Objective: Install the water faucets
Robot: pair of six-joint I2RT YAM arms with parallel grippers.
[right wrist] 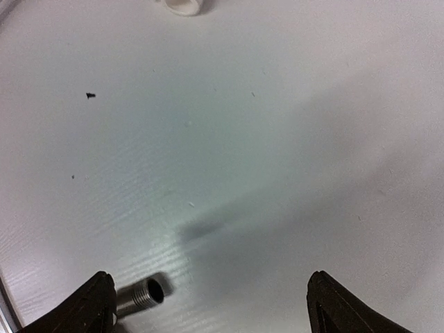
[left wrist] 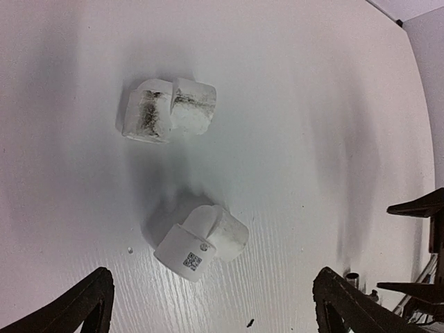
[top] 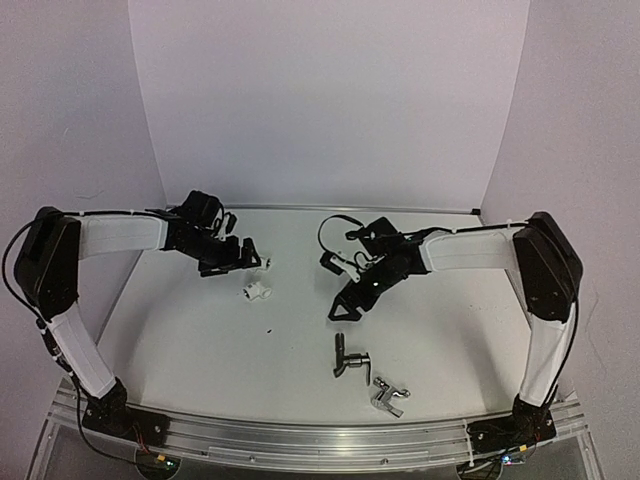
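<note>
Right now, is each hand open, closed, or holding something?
Left hand: open, holding nothing.
Right hand: open, holding nothing.

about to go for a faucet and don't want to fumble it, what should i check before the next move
1. Left tool open, nothing between its fingers: ok.
2. Right tool open, nothing held: ok.
3. Dark faucet lying apart from the chrome faucet, room to grasp: ok.
4. Faucet centred between the right tool's fingers: not ok; only a threaded end shows, beside one finger.
5. Upper white fitting and lower white fitting in the left wrist view: ok.
6. Which fitting opening takes the faucet: cannot tell.
</note>
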